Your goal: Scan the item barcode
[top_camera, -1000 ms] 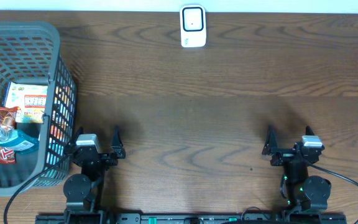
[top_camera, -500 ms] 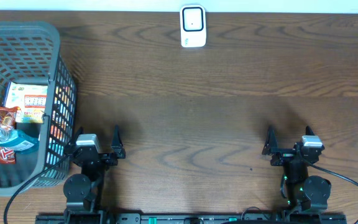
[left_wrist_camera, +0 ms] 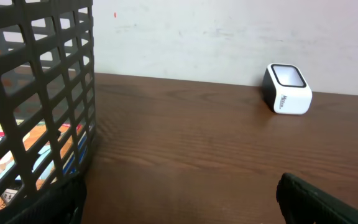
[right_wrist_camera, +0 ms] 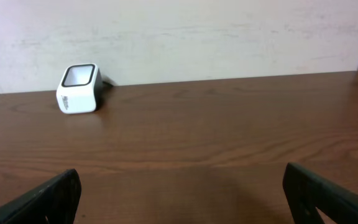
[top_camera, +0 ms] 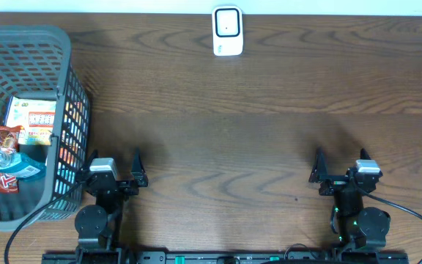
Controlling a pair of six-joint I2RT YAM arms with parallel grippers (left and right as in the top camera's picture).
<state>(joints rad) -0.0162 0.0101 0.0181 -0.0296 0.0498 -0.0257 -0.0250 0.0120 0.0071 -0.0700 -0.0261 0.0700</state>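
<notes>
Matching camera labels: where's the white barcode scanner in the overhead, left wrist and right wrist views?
Overhead: white barcode scanner at top centre.
Left wrist: scanner at upper right, well right of the basket.
Right wrist: scanner at upper left.
Shared landmark: the pale wall directly behind the scanner, visible in all three views.

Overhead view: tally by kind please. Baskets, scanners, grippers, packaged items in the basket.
basket: 1
scanner: 1
Grippers: 2, left gripper and right gripper, both open and empty
packaged items in the basket: 4 showing; they overlap, so more may be hidden
Total: 8 visible
</notes>
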